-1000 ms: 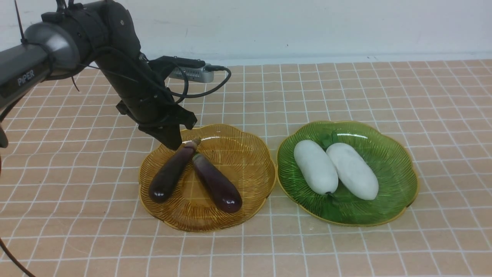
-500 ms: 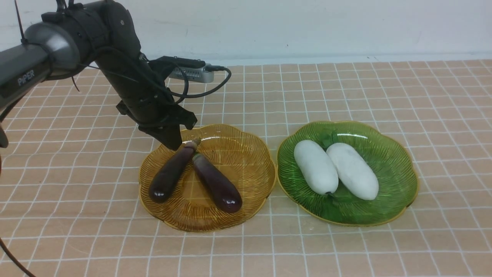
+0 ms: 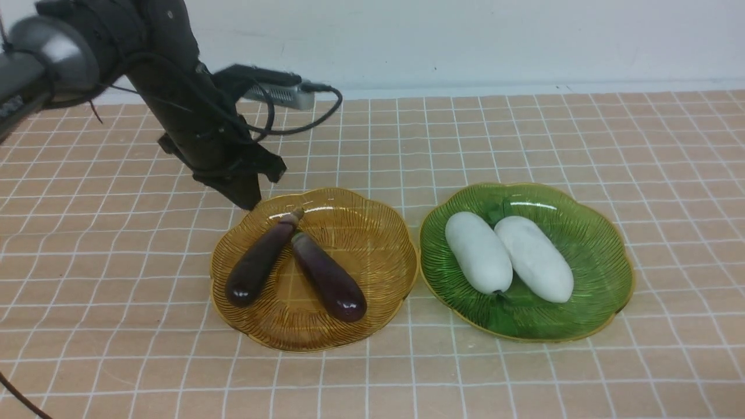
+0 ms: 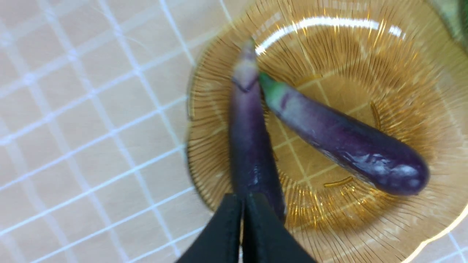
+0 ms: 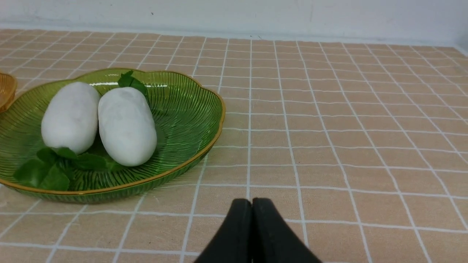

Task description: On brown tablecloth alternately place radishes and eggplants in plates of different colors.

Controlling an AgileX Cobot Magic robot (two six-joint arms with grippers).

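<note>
Two dark purple eggplants lie in a V in the amber plate [image 3: 372, 233]: the slimmer one [image 3: 259, 262] on the left and the other [image 3: 330, 278] on the right. Both show in the left wrist view, the slimmer [image 4: 250, 146] and the other [image 4: 347, 140], in the amber plate [image 4: 365, 226]. Two white radishes [image 3: 477, 251] [image 3: 534, 258] with green leaves lie in the green plate [image 3: 593, 233], also in the right wrist view [image 5: 71, 116] [image 5: 125, 125] [image 5: 190, 109]. My left gripper [image 3: 249, 201] is shut and empty above the amber plate's far left rim [image 4: 243, 199]. My right gripper [image 5: 251, 202] is shut and empty over the brown tablecloth [image 3: 524, 372].
A grey camera box with a black cable [image 3: 279, 93] rides on the left arm. A white wall runs along the cloth's far edge. The right arm is out of the front view.
My left gripper has lifted and drawn back to the left, away from the slimmer eggplant's stem end. The eggplants and radishes have not moved.
</note>
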